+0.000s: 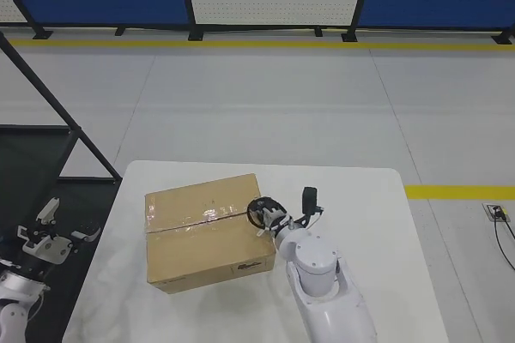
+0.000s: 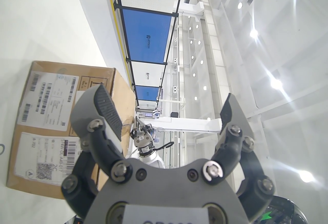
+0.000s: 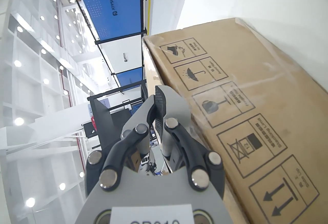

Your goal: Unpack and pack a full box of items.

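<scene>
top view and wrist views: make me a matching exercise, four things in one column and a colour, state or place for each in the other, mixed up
Things:
1. box
2. left gripper
3. right gripper
4. table

States or places:
a. shut, close beside one side of the box
b. open, out past the table's edge
c. white, with the box on it
d. brown, flaps closed and taped

Pairs: 1-d, 2-b, 3-a, 4-c
</scene>
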You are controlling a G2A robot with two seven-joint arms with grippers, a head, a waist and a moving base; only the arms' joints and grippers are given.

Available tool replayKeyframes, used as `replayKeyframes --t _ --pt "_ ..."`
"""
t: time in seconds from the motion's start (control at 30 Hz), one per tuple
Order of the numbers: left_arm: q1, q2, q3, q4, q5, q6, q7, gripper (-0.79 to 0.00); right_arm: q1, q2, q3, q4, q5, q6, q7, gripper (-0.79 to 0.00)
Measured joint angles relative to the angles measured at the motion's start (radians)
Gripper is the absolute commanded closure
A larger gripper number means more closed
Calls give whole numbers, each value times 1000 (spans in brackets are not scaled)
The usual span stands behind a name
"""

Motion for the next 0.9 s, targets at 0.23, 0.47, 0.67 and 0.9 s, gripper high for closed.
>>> replayKeyframes --t 0.23,0.47,0.67,0.9 --pt "2 5 -2 6 -7 -3 0 -785 -16 7 -2 -14 6 10 10 0" --pt "5 9 4 -4 -5 -7 -2 -785 -121 17 -5 -157 -23 -110 -67 0" --pt "10 12 1 -19 -8 -17 17 -785 -290 26 20 -345 -39 -288 -193 -163" --pt "77 -2 -1 -108 -37 -88 161 -785 -419 48 133 -456 9 -492 -127 -785"
